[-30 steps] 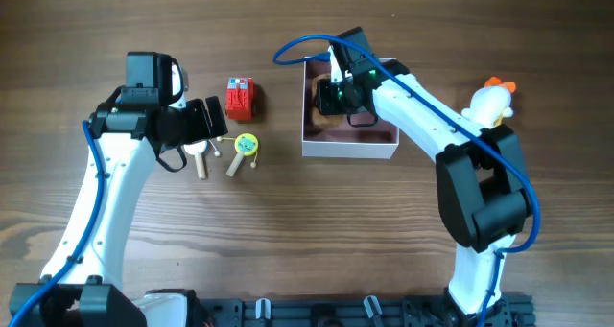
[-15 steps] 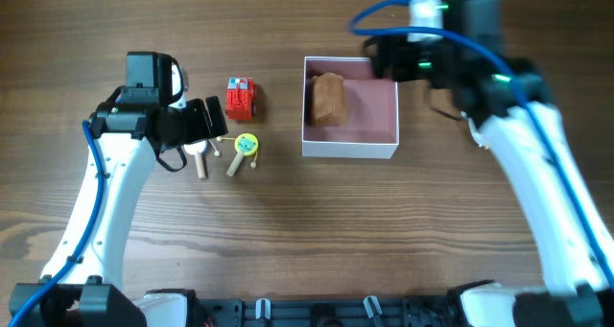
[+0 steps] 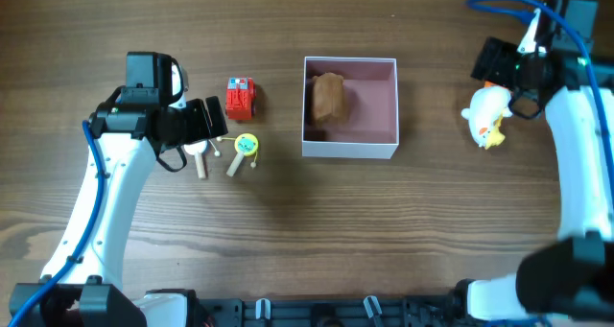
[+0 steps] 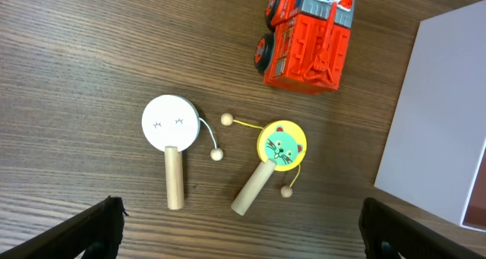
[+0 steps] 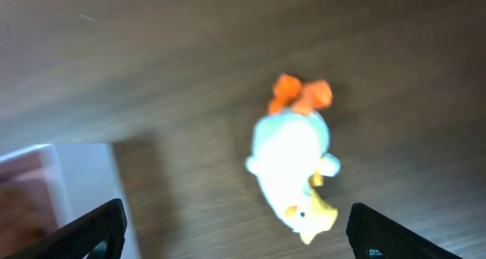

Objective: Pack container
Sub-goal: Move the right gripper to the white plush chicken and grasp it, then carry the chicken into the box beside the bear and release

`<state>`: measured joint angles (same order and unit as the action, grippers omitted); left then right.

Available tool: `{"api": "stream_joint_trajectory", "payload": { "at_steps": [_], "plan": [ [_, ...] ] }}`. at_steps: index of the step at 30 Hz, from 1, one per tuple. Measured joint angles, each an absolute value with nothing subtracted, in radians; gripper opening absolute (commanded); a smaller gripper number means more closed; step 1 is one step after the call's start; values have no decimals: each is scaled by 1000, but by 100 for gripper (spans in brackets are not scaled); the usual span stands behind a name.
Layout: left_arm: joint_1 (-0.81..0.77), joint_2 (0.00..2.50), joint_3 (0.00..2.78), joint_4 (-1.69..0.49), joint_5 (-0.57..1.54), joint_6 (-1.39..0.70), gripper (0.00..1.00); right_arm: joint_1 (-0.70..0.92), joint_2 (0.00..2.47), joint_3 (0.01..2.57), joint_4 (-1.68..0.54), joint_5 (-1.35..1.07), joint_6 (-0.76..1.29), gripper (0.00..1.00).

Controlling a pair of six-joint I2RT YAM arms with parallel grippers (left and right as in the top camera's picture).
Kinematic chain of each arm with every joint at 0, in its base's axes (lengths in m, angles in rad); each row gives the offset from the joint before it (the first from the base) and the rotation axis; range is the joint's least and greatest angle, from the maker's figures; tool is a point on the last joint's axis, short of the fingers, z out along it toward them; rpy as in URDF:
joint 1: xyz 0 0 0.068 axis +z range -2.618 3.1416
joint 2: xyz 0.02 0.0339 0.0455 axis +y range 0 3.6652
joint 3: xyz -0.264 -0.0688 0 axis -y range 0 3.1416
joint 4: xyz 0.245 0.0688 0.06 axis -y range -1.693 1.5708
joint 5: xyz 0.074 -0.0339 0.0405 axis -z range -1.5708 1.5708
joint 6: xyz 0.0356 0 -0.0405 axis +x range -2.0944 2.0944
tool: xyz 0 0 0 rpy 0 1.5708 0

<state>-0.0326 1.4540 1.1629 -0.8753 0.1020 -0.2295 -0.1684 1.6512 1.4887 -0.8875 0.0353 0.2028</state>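
White toy chick (image 5: 292, 156) is lying just ahead of our right gripper (image 5: 235, 228), which we are holding wide apart, its long axis running away between the fingers. Beyond it to the left, the container (image 3: 350, 151) is sitting with a brown toy (image 3: 328, 99) inside. Our left gripper (image 4: 239, 228), also spread, is hanging farthest off, over two rattles (image 4: 281, 146).

the container (image 3: 350, 150) is open on top; a brown toy (image 3: 328, 99) fills its left side, its right side is free. bare bench (image 3: 432, 202) lies between the container and the white duck (image 3: 484, 116). left of the container, the red truck (image 3: 240, 97), yellow rattle (image 4: 281, 146) and white rattle (image 4: 171, 122) sit close together.
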Motion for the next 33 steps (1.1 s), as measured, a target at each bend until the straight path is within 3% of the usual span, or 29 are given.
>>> {"api": "stream_joint_trajectory", "payload": {
  "at_steps": [12,17,18,20,21,29,33],
  "plan": [
    [-33,1454,1163,-875,102,-229,100,-237,1932,1481,-900,93,204,91],
    [-33,1454,1163,-875,102,-229,100,-239,2028,1481,-872,121,207,68],
    [-33,1454,1163,-875,102,-229,100,-239,2044,1481,-871,121,206,58],
    [-33,1454,1163,-875,102,-229,100,-239,2066,1481,-871,123,210,25],
    [-33,1454,1163,-875,102,-229,100,-239,2074,1481,-870,124,208,15],
    [-33,1454,1163,-875,102,-229,100,-195,1975,1486,-937,94,223,4],
    [-33,1454,1163,-876,102,-229,100,2,1669,1506,-929,26,234,4]
  ]
}}
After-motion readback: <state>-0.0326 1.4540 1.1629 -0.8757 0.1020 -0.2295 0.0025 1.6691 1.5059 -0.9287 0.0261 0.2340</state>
